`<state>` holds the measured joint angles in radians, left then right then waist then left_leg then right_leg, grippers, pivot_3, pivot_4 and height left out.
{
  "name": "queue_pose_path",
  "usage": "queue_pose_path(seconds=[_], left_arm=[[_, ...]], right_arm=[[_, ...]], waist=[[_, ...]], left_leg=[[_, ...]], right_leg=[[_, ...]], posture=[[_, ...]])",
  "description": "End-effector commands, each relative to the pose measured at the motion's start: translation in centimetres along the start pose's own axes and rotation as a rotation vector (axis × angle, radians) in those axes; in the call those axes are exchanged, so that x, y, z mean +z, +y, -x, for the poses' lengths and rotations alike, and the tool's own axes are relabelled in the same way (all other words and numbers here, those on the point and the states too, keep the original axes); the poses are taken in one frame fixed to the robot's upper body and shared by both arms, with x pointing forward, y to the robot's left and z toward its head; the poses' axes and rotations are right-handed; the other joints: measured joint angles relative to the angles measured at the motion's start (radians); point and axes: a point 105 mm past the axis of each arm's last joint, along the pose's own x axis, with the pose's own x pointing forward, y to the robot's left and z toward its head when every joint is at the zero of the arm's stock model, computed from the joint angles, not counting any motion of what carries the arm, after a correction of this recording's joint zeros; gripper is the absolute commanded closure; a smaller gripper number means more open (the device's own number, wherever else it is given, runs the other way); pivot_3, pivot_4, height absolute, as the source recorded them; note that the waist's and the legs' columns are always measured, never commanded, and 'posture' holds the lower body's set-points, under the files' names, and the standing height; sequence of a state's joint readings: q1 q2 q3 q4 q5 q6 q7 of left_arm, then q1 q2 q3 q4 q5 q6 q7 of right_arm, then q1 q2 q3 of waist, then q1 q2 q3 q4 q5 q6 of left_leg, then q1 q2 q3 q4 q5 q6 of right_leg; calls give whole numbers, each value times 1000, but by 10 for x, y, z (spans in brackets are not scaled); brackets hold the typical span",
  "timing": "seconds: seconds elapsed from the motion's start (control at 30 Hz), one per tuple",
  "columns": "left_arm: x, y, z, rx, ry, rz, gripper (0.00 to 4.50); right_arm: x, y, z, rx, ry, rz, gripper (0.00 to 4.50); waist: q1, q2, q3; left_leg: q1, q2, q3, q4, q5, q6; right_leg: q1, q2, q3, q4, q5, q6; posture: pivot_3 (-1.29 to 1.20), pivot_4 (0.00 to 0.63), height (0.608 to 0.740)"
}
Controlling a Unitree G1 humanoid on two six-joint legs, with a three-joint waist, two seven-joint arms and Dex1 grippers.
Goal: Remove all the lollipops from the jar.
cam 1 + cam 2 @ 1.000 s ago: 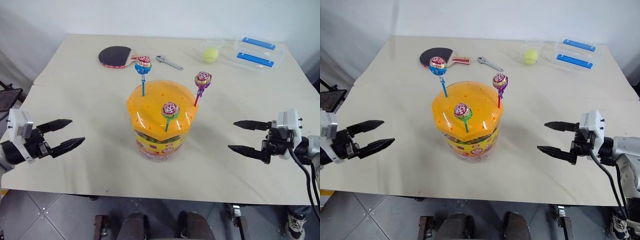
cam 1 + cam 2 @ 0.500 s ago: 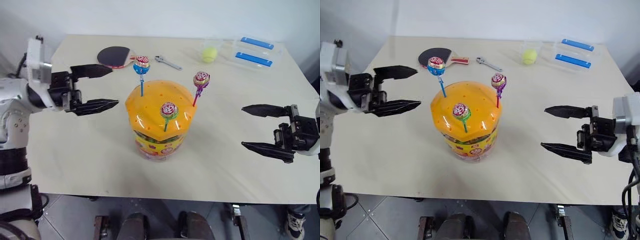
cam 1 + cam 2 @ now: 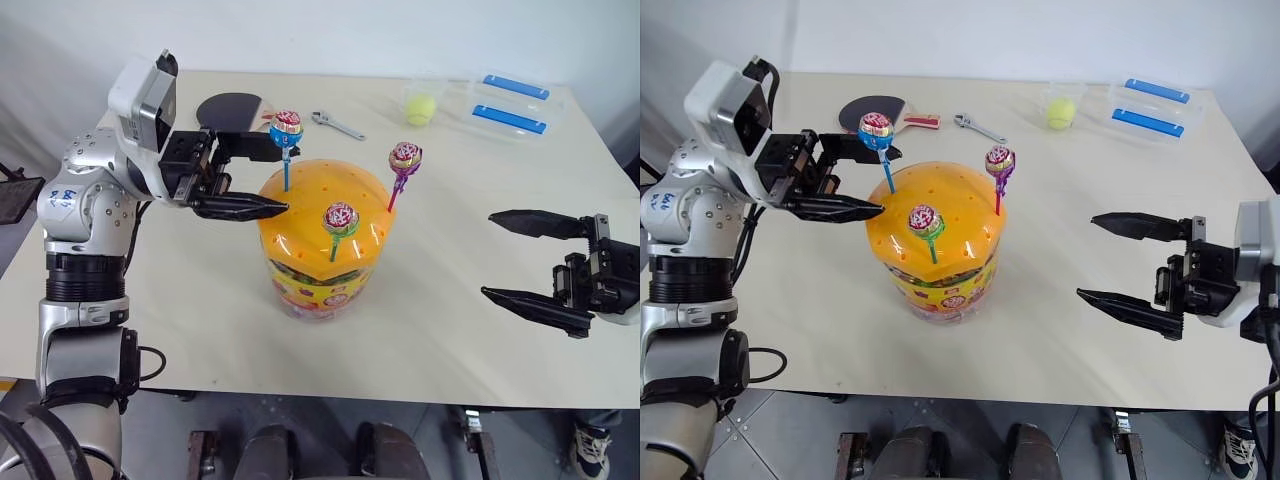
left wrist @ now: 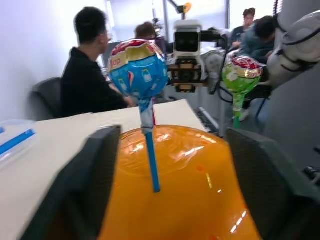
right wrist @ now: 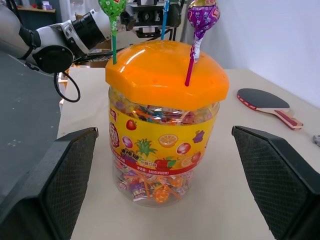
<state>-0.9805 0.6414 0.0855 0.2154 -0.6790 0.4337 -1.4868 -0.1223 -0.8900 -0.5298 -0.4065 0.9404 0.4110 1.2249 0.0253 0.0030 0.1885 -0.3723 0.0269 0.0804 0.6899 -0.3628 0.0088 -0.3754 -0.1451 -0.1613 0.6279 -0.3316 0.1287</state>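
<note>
The jar (image 3: 318, 262) is a clear tub with a domed orange lid, standing mid-table. Three lollipops stand in lid holes: one on a blue stick (image 3: 286, 126), one on a purple stick (image 3: 405, 158) and one on a green stick (image 3: 340, 218). My left gripper (image 3: 280, 180) reaches in level from the left, open. Its fingers (image 4: 95, 170) sit on either side of the blue stick (image 4: 150, 160) below the head, without touching it. My right gripper (image 3: 487, 254) hangs open to the right of the jar, well apart from it, pointing at the jar (image 5: 165, 135).
At the back of the table lie a table tennis paddle (image 3: 232, 110), a wrench (image 3: 338, 123), a yellow-green ball (image 3: 421, 107) and a clear box with blue clips (image 3: 512, 100). People sit in the room behind (image 4: 90, 80). Bare tabletop (image 3: 180, 300) surrounds the jar.
My left gripper rose from the table's left front and swung right to the jar. Its fingers now straddle the blue-stick lollipop and stand closer together. The right gripper rose slightly.
</note>
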Motion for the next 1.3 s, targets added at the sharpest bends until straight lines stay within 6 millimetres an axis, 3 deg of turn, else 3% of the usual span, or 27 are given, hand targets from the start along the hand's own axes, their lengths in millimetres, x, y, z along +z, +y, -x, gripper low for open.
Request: queue_pose_path(seconds=[0.03, 0.27, 0.4, 0.5, 0.67, 0.77, 0.87, 0.93, 1.0, 1.03, 1.1, 1.2, 1.3], left_arm=[[13, 2, -3, -16, -4, -57, 2354], [27, 6, -10, -19, -57, -97, 4438], [39, 10, -14, 7, -82, -120, 4476], [58, 20, -17, 81, -133, -167, 4476], [83, 47, -7, 315, -89, -231, 4476], [82, 69, 19, 573, 38, -192, 4476], [62, 86, 66, 904, 236, -20, 4476], [49, 85, 95, 1073, 333, 91, 4476], [30, 74, 128, 1229, 463, 219, 4476], [9, 56, 150, 1300, 597, 314, 4476], [-20, 24, 177, 1375, 800, 460, 4476], [-46, -13, 201, 1436, 970, 640, 4476], [-63, -37, 222, 1496, 1074, 752, 4476]], right_arm=[[11, 0, 4, -24, -6, 72, 0], [9, -1, 6, -37, -2, 77, 0], [10, -1, 6, -28, -13, 79, 0], [15, -1, 6, -7, -42, 83, 0], [16, -4, 6, -3, -41, 82, 0], [13, -6, 5, -6, -33, 75, 0], [10, -8, 3, -7, -28, 70, 0], [9, -11, 1, -6, -29, 68, 0], [9, -13, -1, -1, -32, 67, 0], [8, -14, -3, 2, -32, 64, 0], [6, -16, -5, 7, -33, 61, 0], [5, -18, -8, 17, -35, 56, 0], [4, -19, -12, 30, -40, 52, 0]], waist=[[0, 0, 0], [3, 0, 0], [2, 0, 0], [3, -1, 0], [1, -1, 0], [-1, -1, 0], [-4, -1, 0], [-4, -1, 0], [-3, -1, 0], [-3, -1, 0], [-7, 0, 0], [-5, -2, 1], [7, -7, 4]], left_leg=[[0, 0, 0, 0, 0, 0], [-3, 0, -1, 5, -1, 2], [-4, 0, -2, 7, -2, 3], [-4, 0, -2, 7, -2, 3], [-4, 0, -3, 7, -2, 3], [-3, 0, -3, 7, -2, 3], [-2, 0, -4, 6, -2, 3], [-2, 0, -4, 6, -2, 3], [-2, 0, -6, 7, -2, 3], [-2, 0, -6, 6, -2, 3], [-2, 0, -6, 6, -2, 3], [0, 0, -6, 4, -2, 3], [-4, 0, -4, 8, -2, 3]], right_leg=[[0, 0, 0, 0, 0, 0], [0, 0, 0, 1, 0, 0], [0, 0, -1, 1, 0, 0], [0, 0, -1, 1, 0, 0], [0, 0, -1, 1, 0, 1], [0, 0, 0, 1, 0, 1], [0, 0, 0, 2, 0, 1], [0, 0, 0, 2, 0, 1], [0, 0, 1, 2, 0, 1], [0, 0, 1, 2, 0, 1], [0, 0, 2, 2, 0, 1], [-1, 0, 3, 3, 0, 1], [-1, 0, 2, 3, 0, 1]], posture=[[0, 150, 740], [0, 150, 740], [0, 150, 740], [0, 150, 740], [0, 150, 740], [0, 150, 740], [0, 150, 740], [0, 150, 740], [0, 150, 740], [0, 150, 740], [0, 150, 740], [0, 150, 740], [0, 150, 740]])
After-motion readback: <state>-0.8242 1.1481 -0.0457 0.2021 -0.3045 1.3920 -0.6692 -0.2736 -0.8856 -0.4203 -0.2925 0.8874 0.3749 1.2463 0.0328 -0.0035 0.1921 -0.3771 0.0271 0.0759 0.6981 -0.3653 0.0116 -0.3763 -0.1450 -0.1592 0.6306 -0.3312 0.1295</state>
